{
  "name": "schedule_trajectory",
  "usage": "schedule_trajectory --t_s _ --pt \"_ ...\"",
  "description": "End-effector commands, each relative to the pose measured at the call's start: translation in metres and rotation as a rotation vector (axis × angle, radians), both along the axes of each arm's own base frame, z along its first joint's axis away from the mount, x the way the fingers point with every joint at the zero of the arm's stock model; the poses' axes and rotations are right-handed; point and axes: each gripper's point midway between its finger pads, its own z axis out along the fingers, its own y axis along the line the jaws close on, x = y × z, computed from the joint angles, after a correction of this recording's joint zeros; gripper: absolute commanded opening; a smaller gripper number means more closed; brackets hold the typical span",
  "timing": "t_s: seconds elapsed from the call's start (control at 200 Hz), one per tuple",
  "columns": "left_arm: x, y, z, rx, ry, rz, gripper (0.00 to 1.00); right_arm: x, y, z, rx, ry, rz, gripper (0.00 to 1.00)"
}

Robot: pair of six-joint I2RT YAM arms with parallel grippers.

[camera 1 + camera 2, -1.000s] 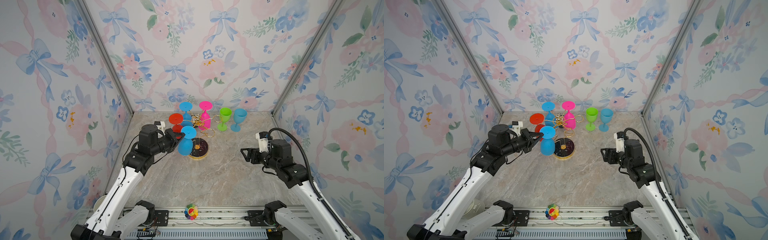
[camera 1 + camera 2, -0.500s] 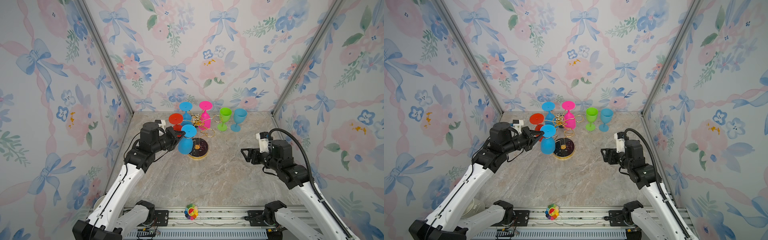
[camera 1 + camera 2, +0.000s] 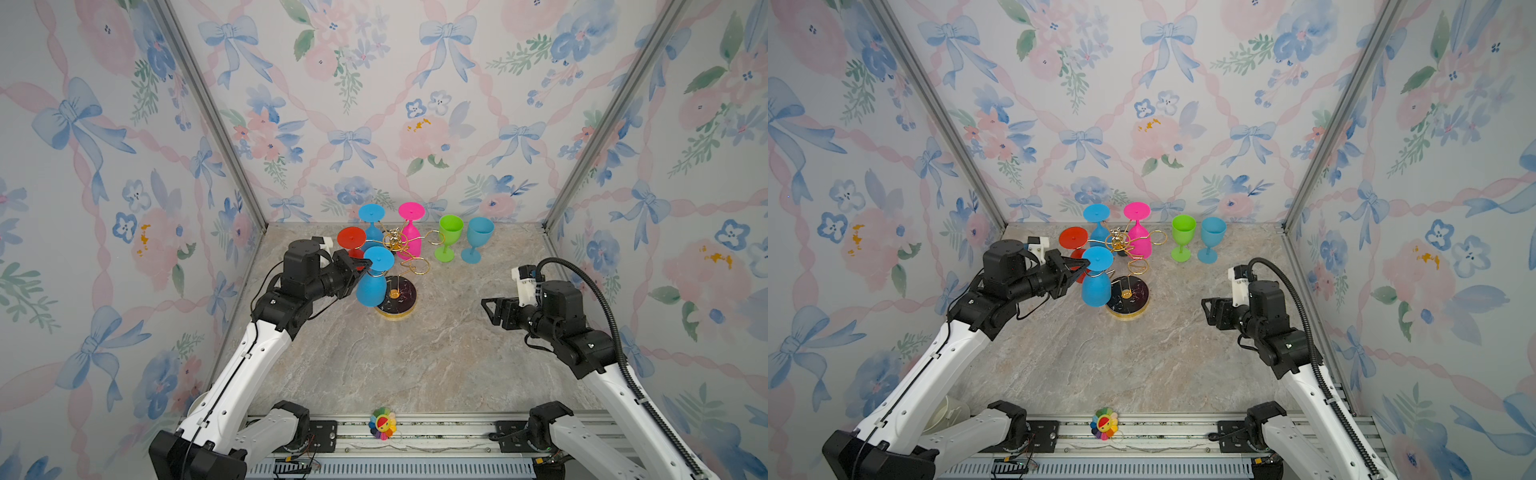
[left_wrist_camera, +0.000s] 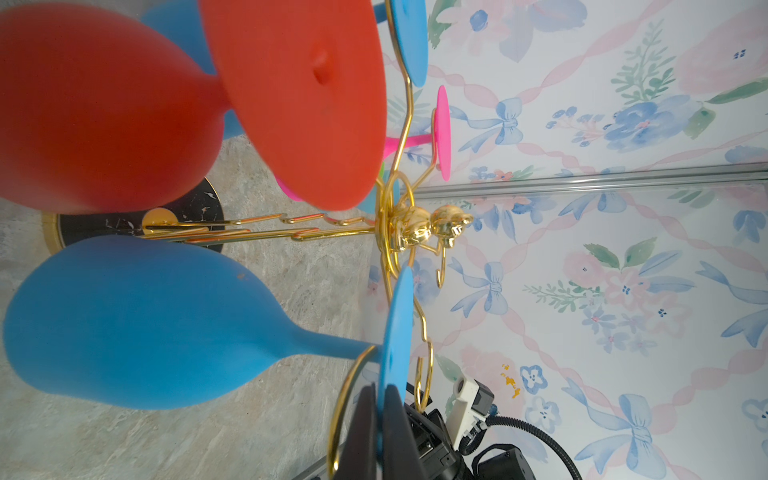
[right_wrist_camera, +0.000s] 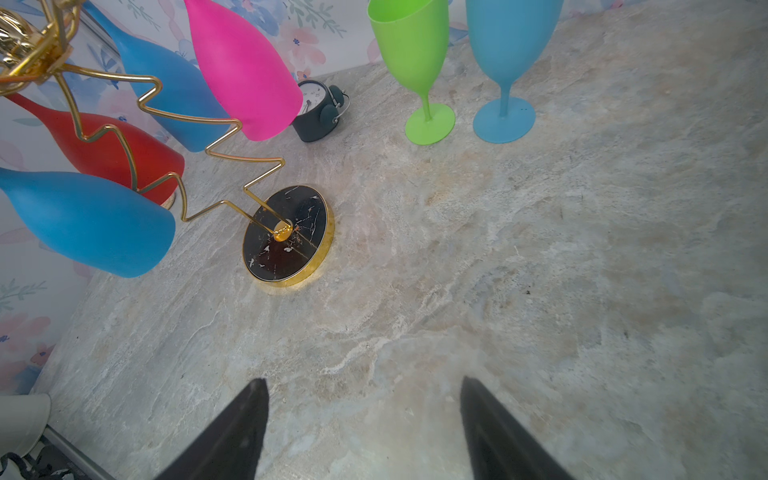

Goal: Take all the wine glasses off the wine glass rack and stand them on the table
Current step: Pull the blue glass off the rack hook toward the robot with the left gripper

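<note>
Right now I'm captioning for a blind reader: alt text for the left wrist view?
The left gripper is shut on the foot of a blue wine glass hanging inverted from the wine glass rack. A red wine glass hangs beside it.

Upright, side by side near the back wall: green goblet (image 3: pixel 450 232), blue goblet (image 3: pixel 480 235). On marble tabletop (image 3: pixel 415 365): dark alarm clock (image 5: pixel 318 112). On front rail: rainbow flower toy (image 3: pixel 382 423).

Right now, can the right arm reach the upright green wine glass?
Probably yes: right gripper open, bare table between it and the green wine glass; the upright blue wine glass stands close beside it.
</note>
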Motion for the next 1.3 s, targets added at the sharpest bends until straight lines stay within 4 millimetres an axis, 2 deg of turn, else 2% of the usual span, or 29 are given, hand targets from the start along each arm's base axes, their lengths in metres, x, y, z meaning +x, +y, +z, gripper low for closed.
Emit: schedule_trajectory --t_s 0.0,0.685,1.295 --pt "0.005 0.002 0.006 0.009 -0.018 0.017 0.00 -0.003 0.000 -0.002 0.002 0.002 -0.006 0.75" --pt "0.023 0.020 0.000 0.045 -0.015 0.092 0.00 -0.003 0.000 -0.006 0.002 0.008 -0.006 0.75" --pt "0.027 0.020 -0.002 0.027 0.011 0.107 0.00 -0.002 0.001 -0.007 0.004 0.012 -0.004 0.75"
